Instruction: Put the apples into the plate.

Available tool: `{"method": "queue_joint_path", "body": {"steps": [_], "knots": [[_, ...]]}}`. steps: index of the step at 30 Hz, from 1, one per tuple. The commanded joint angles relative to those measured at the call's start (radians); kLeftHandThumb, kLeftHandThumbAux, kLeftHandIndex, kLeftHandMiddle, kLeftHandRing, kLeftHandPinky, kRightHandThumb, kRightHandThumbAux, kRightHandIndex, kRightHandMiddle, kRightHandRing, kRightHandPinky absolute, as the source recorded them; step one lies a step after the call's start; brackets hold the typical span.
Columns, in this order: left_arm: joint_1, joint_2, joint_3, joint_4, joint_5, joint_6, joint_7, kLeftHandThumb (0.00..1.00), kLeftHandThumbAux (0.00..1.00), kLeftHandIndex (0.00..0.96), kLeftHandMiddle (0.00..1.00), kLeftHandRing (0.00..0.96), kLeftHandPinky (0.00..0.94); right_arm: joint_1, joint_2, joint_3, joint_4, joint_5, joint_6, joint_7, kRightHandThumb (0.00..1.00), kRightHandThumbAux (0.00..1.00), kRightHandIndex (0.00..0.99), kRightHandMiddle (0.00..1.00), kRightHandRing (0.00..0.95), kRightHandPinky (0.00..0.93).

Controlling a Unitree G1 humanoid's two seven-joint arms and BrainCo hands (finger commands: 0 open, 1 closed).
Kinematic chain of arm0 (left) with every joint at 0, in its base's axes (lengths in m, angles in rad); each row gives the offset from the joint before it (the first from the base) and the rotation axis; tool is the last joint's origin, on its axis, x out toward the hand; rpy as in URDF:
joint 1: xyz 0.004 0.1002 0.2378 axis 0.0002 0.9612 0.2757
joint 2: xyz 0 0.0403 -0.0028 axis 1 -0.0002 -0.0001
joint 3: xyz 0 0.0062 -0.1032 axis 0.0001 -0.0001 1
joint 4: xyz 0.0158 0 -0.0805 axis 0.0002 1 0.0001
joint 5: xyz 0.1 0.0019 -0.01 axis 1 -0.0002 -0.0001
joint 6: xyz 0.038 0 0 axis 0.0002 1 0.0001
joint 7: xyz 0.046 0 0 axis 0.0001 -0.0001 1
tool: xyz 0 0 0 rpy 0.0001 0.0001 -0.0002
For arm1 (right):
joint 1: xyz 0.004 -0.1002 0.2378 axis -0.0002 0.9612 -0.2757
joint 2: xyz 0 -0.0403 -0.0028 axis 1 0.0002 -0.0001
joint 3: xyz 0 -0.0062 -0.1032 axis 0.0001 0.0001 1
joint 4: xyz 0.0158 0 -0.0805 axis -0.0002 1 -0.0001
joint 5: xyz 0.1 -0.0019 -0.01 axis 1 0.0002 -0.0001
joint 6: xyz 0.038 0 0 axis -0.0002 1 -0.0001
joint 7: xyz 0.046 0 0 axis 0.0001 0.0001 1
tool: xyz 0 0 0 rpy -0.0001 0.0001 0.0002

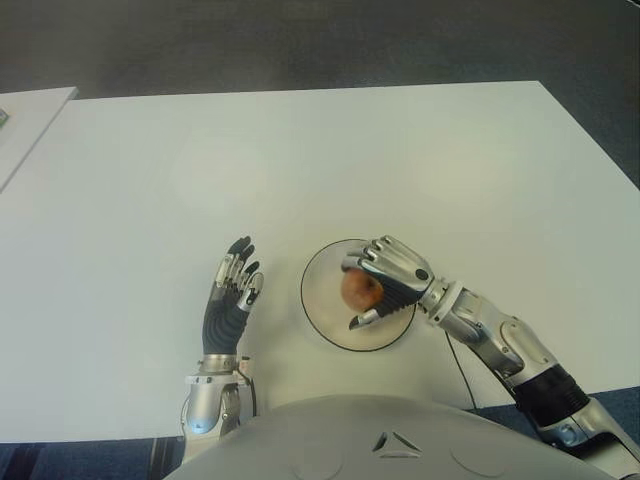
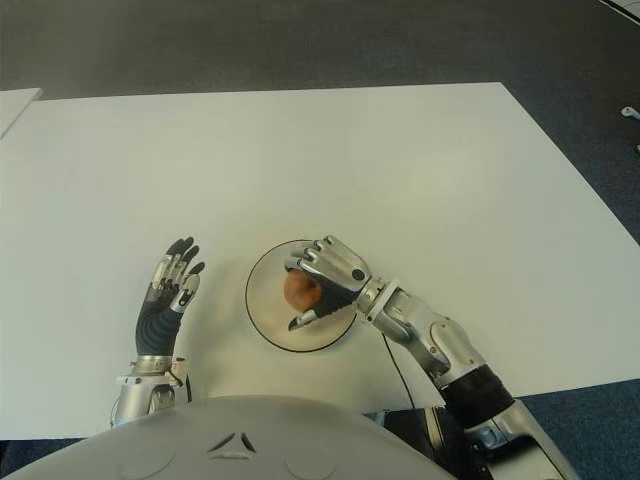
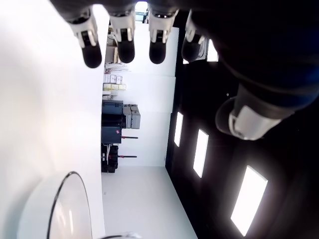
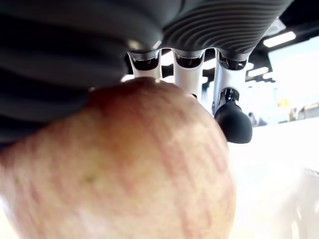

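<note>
White table point(image 1: 400, 150) on dark carpet point(image 1: 300, 45)

A wide white desk point(image 1: 330, 160) fills most of the head camera's view, with dark carpeted floor point(image 1: 300, 45) beyond its far edge. Directly on it, close to the near edge, sits a round white plate point(image 1: 320, 310) with a thin dark rim, and a thin dark cable point(image 1: 458, 362) trails off the near edge

Matt white table point(image 1: 400, 160), smooth. Glossy white plate point(image 1: 325, 310), dark rim. Apple point(image 1: 360, 289) red-yellow, streaked waxy skin. Right hand point(image 1: 385, 285) and left hand point(image 1: 232, 290): silver metal shells, black ribbed rubbery pads.
</note>
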Motion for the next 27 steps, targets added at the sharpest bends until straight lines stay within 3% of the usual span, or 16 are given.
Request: {"method": "queue_joint_path", "body": {"steps": [1, 27], "knots": [[-0.009, 0.006, -0.001, 0.035, 0.012, -0.025, 0.001, 0.069, 0.532, 0.060, 0.010, 0.033, 0.111, 0.001, -0.014, 0.001, -0.018, 0.027, -0.013, 0.054, 0.113, 0.235, 0.005, 0.004, 0.004, 0.003], [-0.039, 0.020, 0.011, 0.099, 0.050, -0.093, 0.014, 0.036, 0.514, 0.046, 0.000, 0.000, 0.071, 0.007, 0.003, -0.032, -0.011, 0.072, -0.032, 0.047, 0.108, 0.204, 0.000, 0.000, 0.000, 0.000]]}}
